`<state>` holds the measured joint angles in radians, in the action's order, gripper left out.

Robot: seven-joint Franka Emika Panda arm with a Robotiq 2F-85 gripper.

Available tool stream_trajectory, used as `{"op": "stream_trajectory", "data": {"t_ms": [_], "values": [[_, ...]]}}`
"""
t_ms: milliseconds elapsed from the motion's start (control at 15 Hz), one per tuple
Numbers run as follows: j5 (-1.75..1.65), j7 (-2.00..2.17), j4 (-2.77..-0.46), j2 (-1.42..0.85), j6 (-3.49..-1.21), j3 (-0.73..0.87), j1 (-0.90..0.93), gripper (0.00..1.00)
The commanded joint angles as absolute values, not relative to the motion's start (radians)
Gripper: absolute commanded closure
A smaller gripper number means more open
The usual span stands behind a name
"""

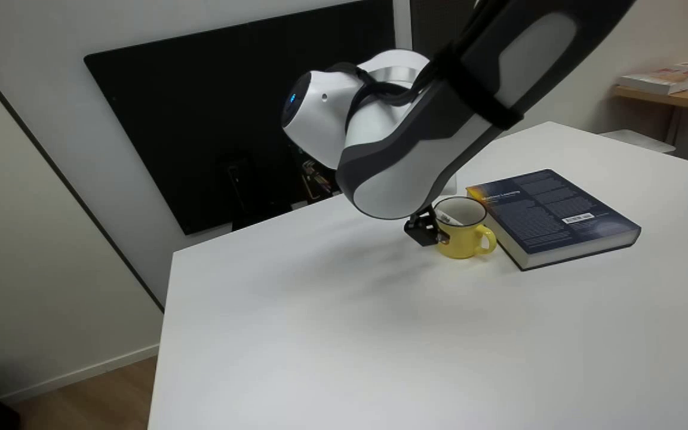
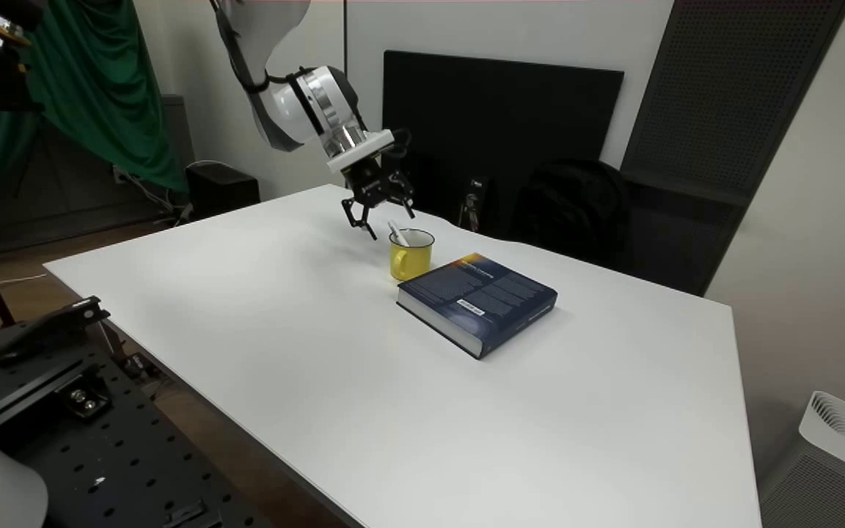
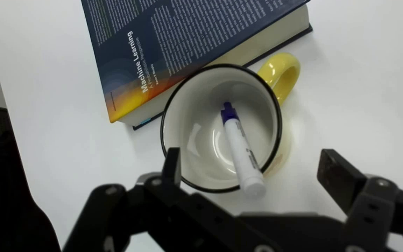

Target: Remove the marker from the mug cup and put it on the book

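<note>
Showing "Machine Learning" and "A Probabilistic Perspective" on its cover, the book (image 3: 194, 36) is lying beyond the mug (image 3: 201, 134) from the pincer (image 3: 251, 164), whose fingers (image 3: 172, 164) are standing wide apart, holding nothing; the marker (image 3: 241, 147) is leaning inside the mug, its white end pointing toward the pincer

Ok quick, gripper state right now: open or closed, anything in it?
Gripper: open, holding nothing; the marker leans inside the mug.

One mug (image 2: 414, 261), one marker (image 3: 240, 148), one dark-blue book (image 2: 475, 302), one gripper (image 3: 249, 159) (two fingers (image 3: 171, 166)).
</note>
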<state>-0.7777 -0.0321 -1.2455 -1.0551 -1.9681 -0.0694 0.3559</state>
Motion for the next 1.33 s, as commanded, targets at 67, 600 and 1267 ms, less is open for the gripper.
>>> {"op": "stream_trajectory", "data": {"t_ms": [67,600,1267], "values": [[-0.74,-0.08,-1.098,-1.147,-1.918,-0.047,0.377,0.0],[-0.717,-0.105,-1.018,-1.182,-1.866,-0.023,0.401,0.0],[-0.699,-0.125,-0.99,-1.192,-1.812,-0.015,0.403,0.0]]}}
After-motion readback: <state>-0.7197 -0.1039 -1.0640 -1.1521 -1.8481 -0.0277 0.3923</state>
